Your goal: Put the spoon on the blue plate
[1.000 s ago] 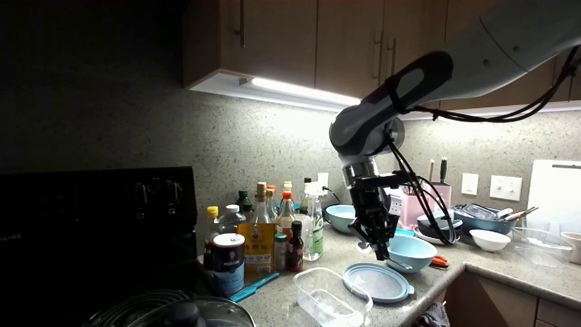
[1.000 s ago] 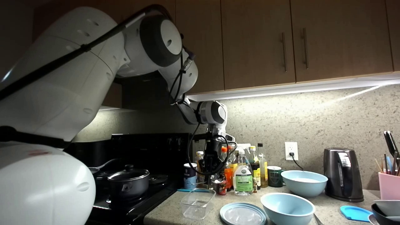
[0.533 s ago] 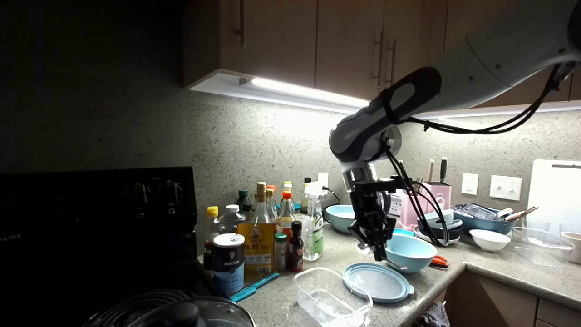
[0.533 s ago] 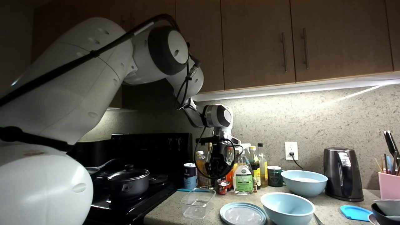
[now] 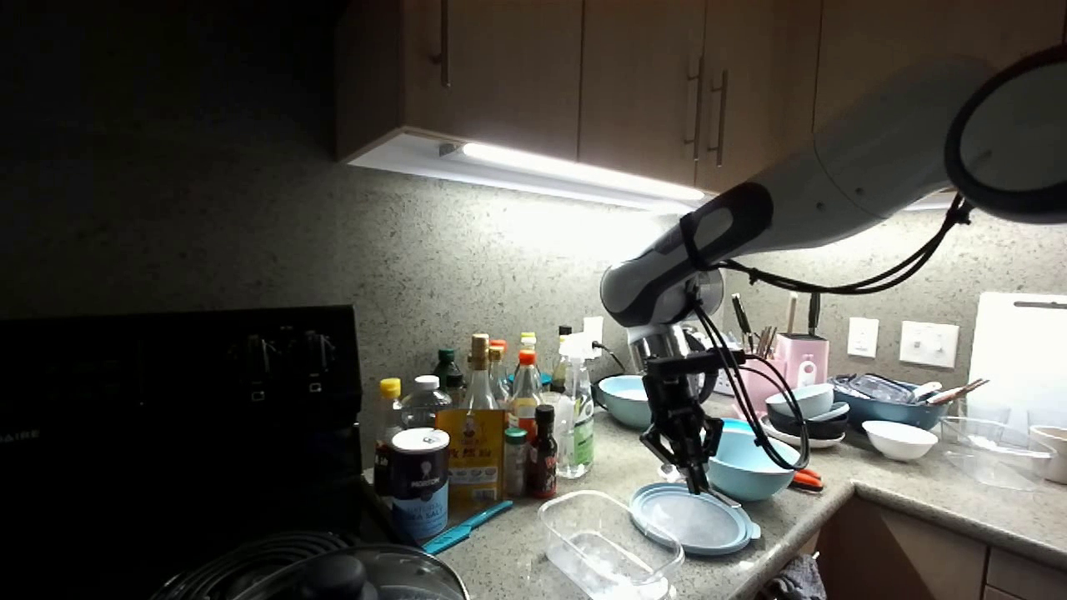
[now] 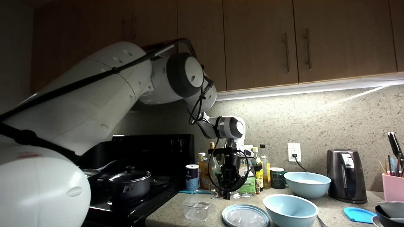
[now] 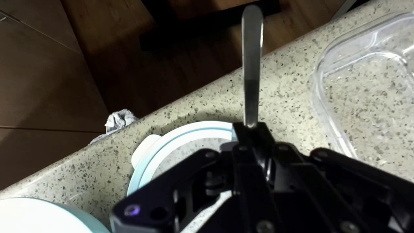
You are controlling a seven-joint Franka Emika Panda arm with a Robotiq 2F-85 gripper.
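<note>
Silvery metal spoon point(image 7: 252, 58) sits gripped along its handle in the black two-fingered tool point(image 7: 253, 128); the pale-blue, round, shallow plate point(image 5: 708, 529) lies below the tool, seemingly off-centre; best to centre over it, lower level, then release gently.

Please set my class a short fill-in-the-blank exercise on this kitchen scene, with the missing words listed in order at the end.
1. The metal utensil held by the gripper is a ____.
2. The flat, round plate beside the clear container is pale ____.
3. The grey pot on the stove is topped by a glass ____.
4. In an exterior view, the holder with utensils near the dark kettle is coloured ____.

Missing words: spoon; blue; lid; pink.
</note>
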